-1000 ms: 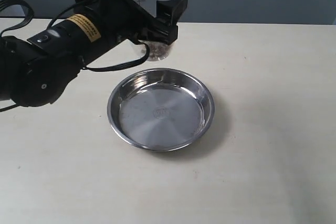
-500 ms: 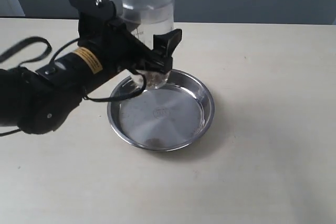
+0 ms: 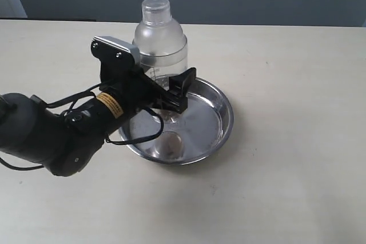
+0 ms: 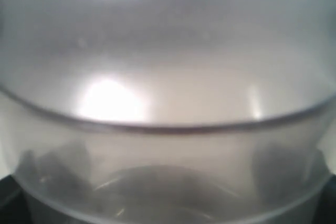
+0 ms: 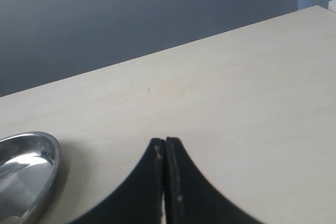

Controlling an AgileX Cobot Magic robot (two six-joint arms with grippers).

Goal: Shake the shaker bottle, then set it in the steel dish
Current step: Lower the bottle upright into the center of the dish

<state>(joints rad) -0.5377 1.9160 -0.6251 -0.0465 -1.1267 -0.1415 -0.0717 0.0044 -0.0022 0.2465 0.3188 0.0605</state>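
Observation:
The shaker bottle [image 3: 160, 41] stands upright over the far left part of the steel dish [image 3: 222, 114], its cap on top. My left gripper [image 3: 164, 92] is shut on the bottle's lower body, with one black finger [image 3: 184, 86] showing on the right side. The gripper hides the bottle's base, so I cannot tell whether it touches the dish floor. In the left wrist view the frosted bottle [image 4: 168, 77] fills the picture. My right gripper [image 5: 165, 142] is shut and empty, well above bare table to the right of the steel dish [image 5: 26, 163]; it lies outside the exterior view.
The left arm's black body [image 3: 51, 135] and its cables lie low over the table left of the dish. The pale tabletop [image 3: 297, 158] stretches bare to the right and front. A dark wall runs behind the table's far edge.
The left arm has brought the bottle down, from high above the dish to low inside the dish. The bottle's cap has come into view.

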